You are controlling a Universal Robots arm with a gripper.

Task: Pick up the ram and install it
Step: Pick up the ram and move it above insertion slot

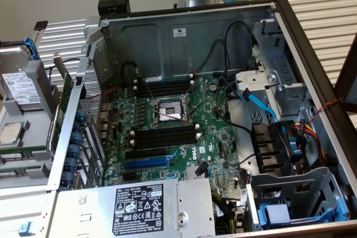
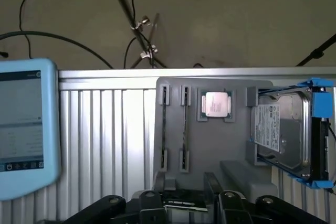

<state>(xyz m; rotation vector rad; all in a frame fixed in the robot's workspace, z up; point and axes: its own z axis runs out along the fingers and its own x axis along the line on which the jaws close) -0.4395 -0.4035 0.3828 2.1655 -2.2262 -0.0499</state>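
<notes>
Gripper (image 2: 185,195) jaws spread wide with nothing clearly gripped, sitting short of the ram (image 2: 184,206), which stands at the left side of the gray tray (image 2: 210,150) with the CPU (image 2: 215,103) and hard drive (image 2: 278,129), outside the open PC case (image 1: 184,37).

The tabletop (image 1: 326,12) is ribbed silver metal, with ridges running in parallel lines. An open computer case (image 1: 156,43) sits directly on it, filling the exterior view from the middle out to three o'clock. At nine o'clock in that view, just beside the case, a grey parts tray (image 1: 34,76) lies on the same ribs. A light-blue-framed screen (image 2: 23,129) overlaps the tabletop's edge, and whether it rests there is unclear.
</notes>
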